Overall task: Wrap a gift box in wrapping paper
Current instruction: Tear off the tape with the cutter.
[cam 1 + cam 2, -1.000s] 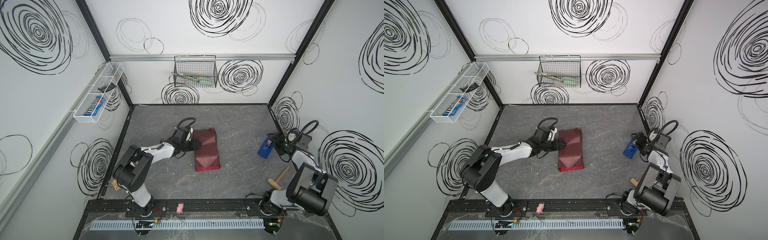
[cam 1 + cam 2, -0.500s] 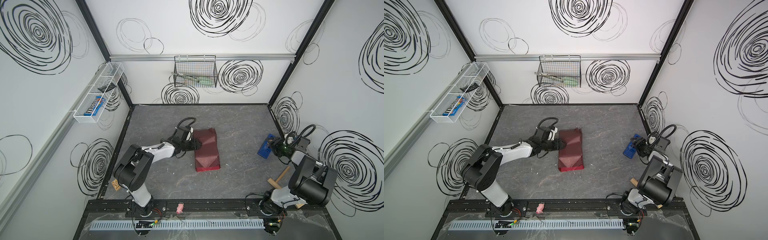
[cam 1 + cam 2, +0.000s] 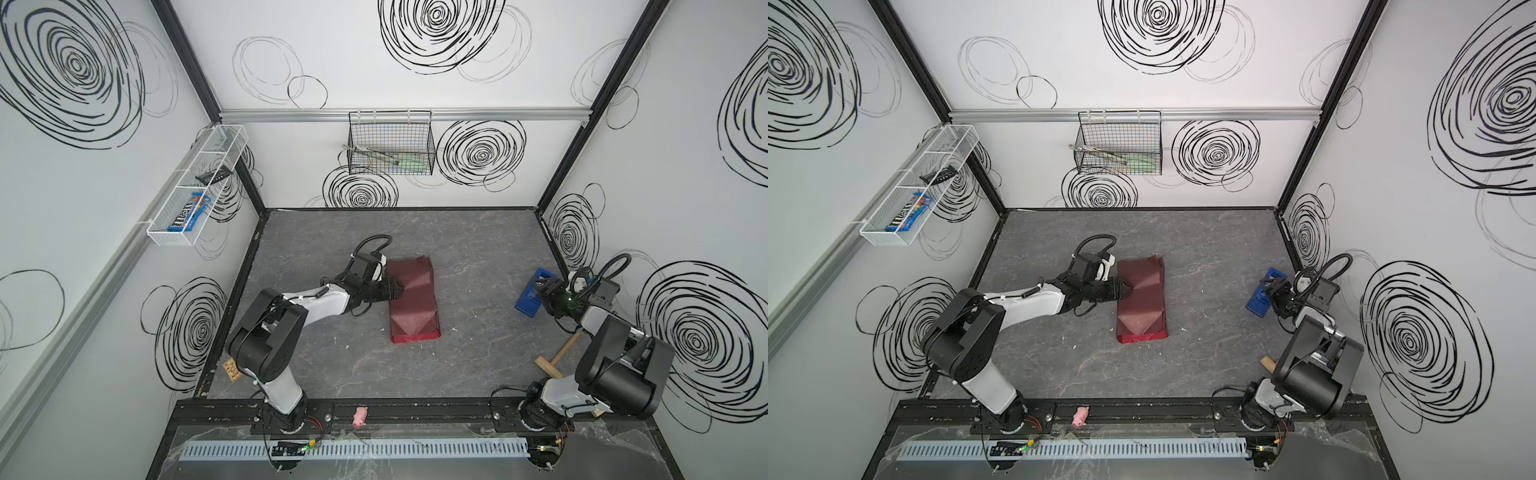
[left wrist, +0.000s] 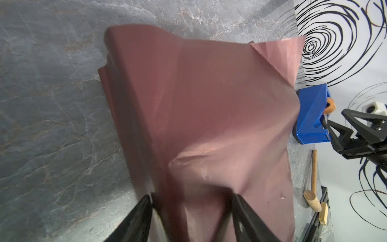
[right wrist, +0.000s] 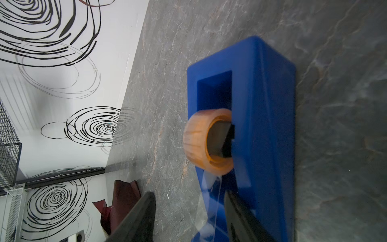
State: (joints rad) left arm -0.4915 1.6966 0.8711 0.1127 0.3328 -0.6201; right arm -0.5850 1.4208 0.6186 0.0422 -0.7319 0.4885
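Observation:
The maroon wrapping paper (image 3: 413, 299) (image 3: 1142, 303) lies folded into a long creased parcel mid-table. The gift box is hidden under it. My left gripper (image 3: 397, 289) (image 3: 1127, 289) reaches in from the parcel's left side. In the left wrist view its jaws (image 4: 191, 199) press on either side of the paper-covered edge (image 4: 209, 104). At the right wall my right gripper (image 3: 540, 289) (image 5: 189, 201) stands open by the blue tape dispenser (image 3: 530, 297) (image 5: 268, 104). A clear tape strip (image 5: 211, 201) hangs from the roll (image 5: 196, 138) between its fingers.
A wooden mallet (image 3: 557, 357) lies near the right arm's base. On the back wall hangs a wire basket (image 3: 390, 143), and a white mesh shelf (image 3: 195, 187) on the left wall. A small pink thing (image 3: 360, 415) sits on the front rail.
The right arm has shifted a little by the tape dispenser and its jaws have come closer together. The left arm and the red parcel have not moved.

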